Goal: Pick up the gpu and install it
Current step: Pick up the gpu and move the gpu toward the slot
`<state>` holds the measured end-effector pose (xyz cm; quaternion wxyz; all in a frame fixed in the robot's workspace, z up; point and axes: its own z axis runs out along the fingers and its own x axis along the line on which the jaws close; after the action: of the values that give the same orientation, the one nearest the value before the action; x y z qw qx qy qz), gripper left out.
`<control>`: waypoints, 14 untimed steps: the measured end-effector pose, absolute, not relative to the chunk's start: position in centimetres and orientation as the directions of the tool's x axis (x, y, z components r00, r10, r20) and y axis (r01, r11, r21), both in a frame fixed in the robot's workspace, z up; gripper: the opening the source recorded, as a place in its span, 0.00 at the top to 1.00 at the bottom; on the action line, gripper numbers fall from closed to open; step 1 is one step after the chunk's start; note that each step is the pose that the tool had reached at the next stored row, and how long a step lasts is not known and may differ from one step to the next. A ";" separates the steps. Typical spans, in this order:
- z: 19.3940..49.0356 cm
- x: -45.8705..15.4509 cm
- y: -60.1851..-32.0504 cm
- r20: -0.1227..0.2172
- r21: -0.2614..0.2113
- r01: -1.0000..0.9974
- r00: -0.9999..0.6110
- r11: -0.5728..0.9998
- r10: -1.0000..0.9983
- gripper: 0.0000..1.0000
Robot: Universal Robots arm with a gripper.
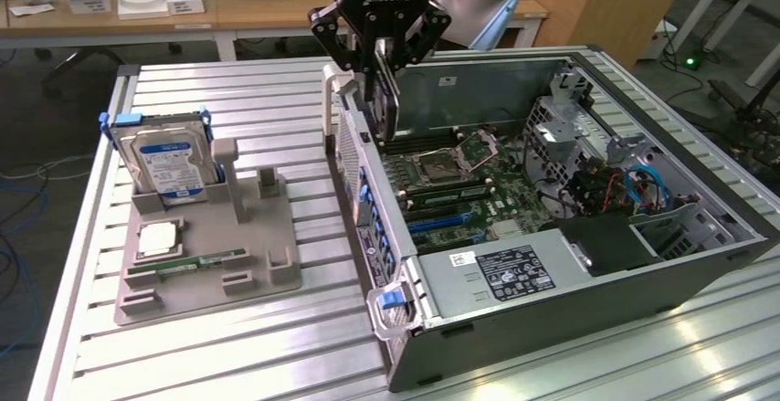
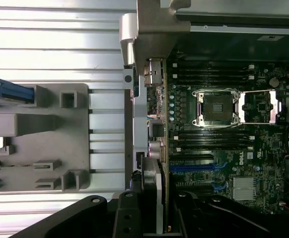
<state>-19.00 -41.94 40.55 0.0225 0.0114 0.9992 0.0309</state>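
The gpu (image 1: 387, 104) is a thin dark card that hangs upright, edge toward the camera, from my gripper (image 1: 382, 58), which is shut on its upper end. It hovers just above the rear wall of the open computer case (image 1: 488, 278), near the motherboard (image 1: 481, 182). In the wrist view the gpu (image 2: 152, 186) appears edge-on between the black fingers (image 2: 127, 213), over the case's rear edge and beside the blue slots (image 2: 191, 167) of the motherboard (image 2: 219, 144).
A grey parts holder (image 1: 237, 227) lies to the exterior view's left of the case, with a silver hard drive (image 1: 171, 168) standing in it, a green memory stick (image 1: 201, 262) and a square chip (image 1: 159, 237). Desks and cables stand behind the ribbed metal table (image 1: 244, 346).
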 end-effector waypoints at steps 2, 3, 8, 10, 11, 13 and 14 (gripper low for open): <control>40.5 -18.8 -41.9 -0.045 0.062 0.021 -0.999 0.998 0.024 0.72; 40.5 -18.8 -41.9 -0.046 0.062 0.021 -0.999 0.998 0.024 0.72; 40.5 -18.3 -41.9 -0.049 0.062 0.021 -0.999 0.998 0.024 0.72; 40.5 -18.2 -41.9 -0.050 0.062 0.021 -0.998 0.998 0.024 0.72; 40.4 -18.1 -41.9 -0.050 0.062 0.021 -0.998 0.998 0.024 0.72; 40.4 -17.9 -41.9 -0.051 0.062 0.021 -0.998 0.998 0.024 0.72; 40.4 -17.8 -41.9 -0.052 0.062 0.021 -0.998 0.998 0.024 0.72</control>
<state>-17.83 -41.94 40.42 0.0262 0.0113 0.9991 0.0309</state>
